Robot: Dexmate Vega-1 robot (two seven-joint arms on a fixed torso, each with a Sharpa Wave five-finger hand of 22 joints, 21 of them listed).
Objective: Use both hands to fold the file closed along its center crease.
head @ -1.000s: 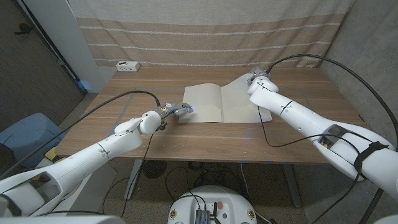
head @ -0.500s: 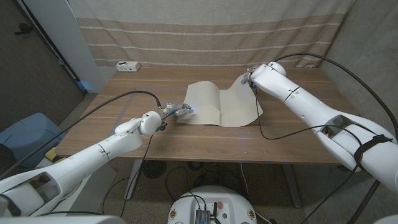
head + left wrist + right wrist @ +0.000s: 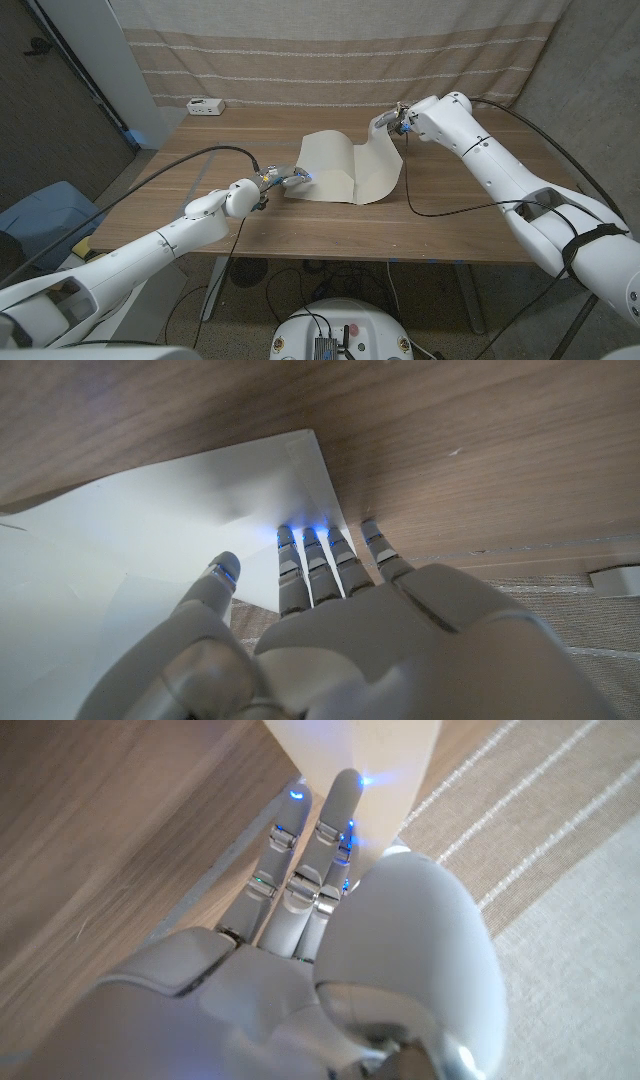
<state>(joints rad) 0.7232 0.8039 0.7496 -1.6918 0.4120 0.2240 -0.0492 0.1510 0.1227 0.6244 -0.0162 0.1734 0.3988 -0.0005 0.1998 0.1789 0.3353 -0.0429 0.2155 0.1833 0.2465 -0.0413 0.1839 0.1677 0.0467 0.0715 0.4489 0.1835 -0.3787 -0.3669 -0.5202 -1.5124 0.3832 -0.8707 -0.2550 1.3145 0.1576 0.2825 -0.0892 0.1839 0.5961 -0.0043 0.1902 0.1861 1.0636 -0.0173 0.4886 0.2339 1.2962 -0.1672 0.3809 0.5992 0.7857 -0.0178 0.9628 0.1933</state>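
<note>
At centre of the head frame, slightly above middle, the cream file (image 3: 345, 168) lies half open on the wooden desk (image 3: 240, 220). Its left half bows up off the desk w/ lower left corner pinned down; right half is lifted off the surface, standing steeply and curling toward the centre crease.

Right robot hand (image 3: 390, 122), upper right of centre, holds the raised right half by its top edge. In the right wrist view the fingers (image 3: 300, 870) lie together against one face of the sheet w/ the thumb on the other side, so it's clamped on the file.

Left robot hand (image 3: 283, 176), left of centre, presses fingertips (image 3: 310, 555) on the file's left edge near the corner; fingers straight, side by side, nothing grasped, thumb apart and resting on the sheet.

Far upper left on the desk, well apart from the file, sits a small white box (image 3: 206, 105). Striped beige curtain (image 3: 330, 50) hangs behind the desk across the frame's top. Black cables trail from both arms.
</note>
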